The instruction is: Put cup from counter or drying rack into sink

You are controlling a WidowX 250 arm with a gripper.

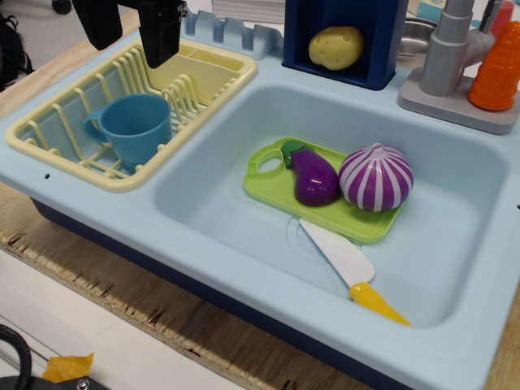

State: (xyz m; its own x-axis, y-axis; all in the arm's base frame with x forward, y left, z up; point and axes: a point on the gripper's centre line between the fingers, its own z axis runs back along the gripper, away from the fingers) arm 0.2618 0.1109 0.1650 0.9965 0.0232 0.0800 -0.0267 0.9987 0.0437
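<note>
The blue cup (136,126) stands upright in the pale yellow drying rack (57,130), handle to the left. The rack rests on the pale blue counter (122,211) left of the sink (455,244). My black gripper (134,28) hangs above the rack's far end, up and behind the cup. Its two fingers (161,36) stand apart with nothing between them. The top of the gripper is cut off by the frame edge.
In the sink lie a green cutting board (276,191) with a purple eggplant (314,179) and a purple striped onion (375,176), and a toy knife (349,264). A grey faucet (451,57), an orange carrot (497,69) and a yellow potato (336,47) stand behind.
</note>
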